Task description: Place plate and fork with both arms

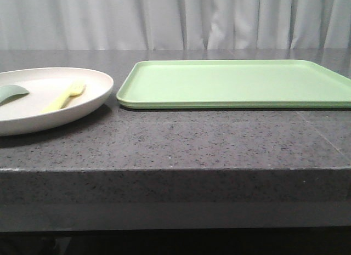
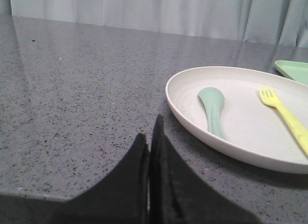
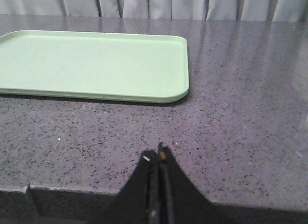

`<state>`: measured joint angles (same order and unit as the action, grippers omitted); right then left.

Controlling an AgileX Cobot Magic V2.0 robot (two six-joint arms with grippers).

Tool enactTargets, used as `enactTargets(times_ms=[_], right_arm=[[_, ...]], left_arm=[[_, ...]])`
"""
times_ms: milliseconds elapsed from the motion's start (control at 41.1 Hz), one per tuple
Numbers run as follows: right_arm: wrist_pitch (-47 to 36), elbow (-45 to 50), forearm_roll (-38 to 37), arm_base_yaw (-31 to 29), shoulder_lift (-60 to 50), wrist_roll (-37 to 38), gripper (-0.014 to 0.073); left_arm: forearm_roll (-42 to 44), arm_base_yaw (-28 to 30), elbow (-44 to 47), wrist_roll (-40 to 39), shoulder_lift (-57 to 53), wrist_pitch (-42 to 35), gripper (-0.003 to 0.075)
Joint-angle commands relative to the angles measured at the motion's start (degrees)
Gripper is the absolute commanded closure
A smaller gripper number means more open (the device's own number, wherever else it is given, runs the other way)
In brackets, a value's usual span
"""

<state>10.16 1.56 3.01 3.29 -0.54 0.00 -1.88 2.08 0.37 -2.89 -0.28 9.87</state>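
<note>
While lying in the plate [image 1: 82, 104], the fork [image 1: 64, 97] points tines away.

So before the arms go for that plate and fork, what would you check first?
1. Plate in view on the table: ok.
2. Fork lying free in the plate: ok.
3. Green spoon also in the plate, apart from the fork: ok.
4. Tray bare: ok.
5. Left gripper open for a grab: not ok, shut.
6. Right gripper open: not ok, shut.
</note>
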Motion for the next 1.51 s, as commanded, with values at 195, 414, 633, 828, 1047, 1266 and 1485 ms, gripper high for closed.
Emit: enactTargets(times_ms=[195, 414, 633, 828, 1047, 1266, 1485], right_arm=[[-4.33, -0.19, -0.1, -0.43, -1.12, -0.42, 0.0706], [-4.33, -0.19, -0.1, -0.43, -1.12, -0.42, 0.0706], [-4.33, -0.19, -0.1, -0.43, -1.12, -0.42, 0.0706], [-4.33, -0.19, -0.1, -0.43, -1.12, -0.42, 0.0706], [-4.33, -0.19, -0.1, -0.43, -1.12, -0.42, 0.0706], [-4.39, -0.19, -0.1, -0.43, -1.12, -0.42, 0.0706], [-5.79, -0.21, 0.13, -0.43, -1.12, -0.37, 0.0706]], left_arm=[[-0.12, -0.45, 0.08, -0.03, -1.2, -4.6, 0.0738], [-0.12, -0.45, 0.08, -0.03, -1.2, -4.6, 0.0738], [-0.12, -0.45, 0.08, -0.03, -1.2, -4.6, 0.0738], [-0.12, -0.45, 0.08, -0.03, -1.2, -4.6, 0.0738], [-0.12, -0.45, 0.08, -0.03, -1.2, -5.02, 0.0738], [-0.12, -0.45, 0.08, -0.03, -1.2, -7.35, 0.0738], [-0.12, -0.45, -0.04, -0.03, -1.2, -17.86, 0.0738]])
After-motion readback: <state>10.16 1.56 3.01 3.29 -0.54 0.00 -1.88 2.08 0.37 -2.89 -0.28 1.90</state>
